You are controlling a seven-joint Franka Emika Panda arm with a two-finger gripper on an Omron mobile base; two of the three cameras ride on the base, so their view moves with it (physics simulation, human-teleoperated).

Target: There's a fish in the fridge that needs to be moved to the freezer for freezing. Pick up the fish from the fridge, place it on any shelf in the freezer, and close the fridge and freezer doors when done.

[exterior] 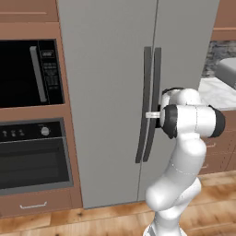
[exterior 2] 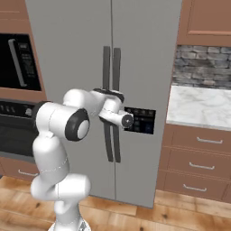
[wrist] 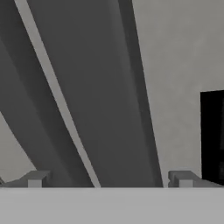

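The tall grey unit stands with both doors shut: the wider fridge door (exterior: 106,92) on the left, the narrower freezer door (exterior: 184,55) on the right. Two long dark bar handles (exterior: 145,92) run side by side at the seam. My gripper (exterior: 153,115) is right at these handles at mid height. In the hand view my gripper (wrist: 109,179) is open wide, and the dark bar (wrist: 105,87) nearer the black panel (wrist: 212,135) rises between its fingertips, with the other bar (wrist: 17,87) at the left. Nothing is held. The fish is hidden behind the shut doors.
A black microwave (exterior: 27,73) and an oven (exterior: 32,156) sit in wooden cabinets left of the unit. A marble counter (exterior 2: 203,106) over wooden drawers (exterior 2: 198,167) stands to the right. A black dispenser panel (exterior 2: 140,120) is on the freezer door.
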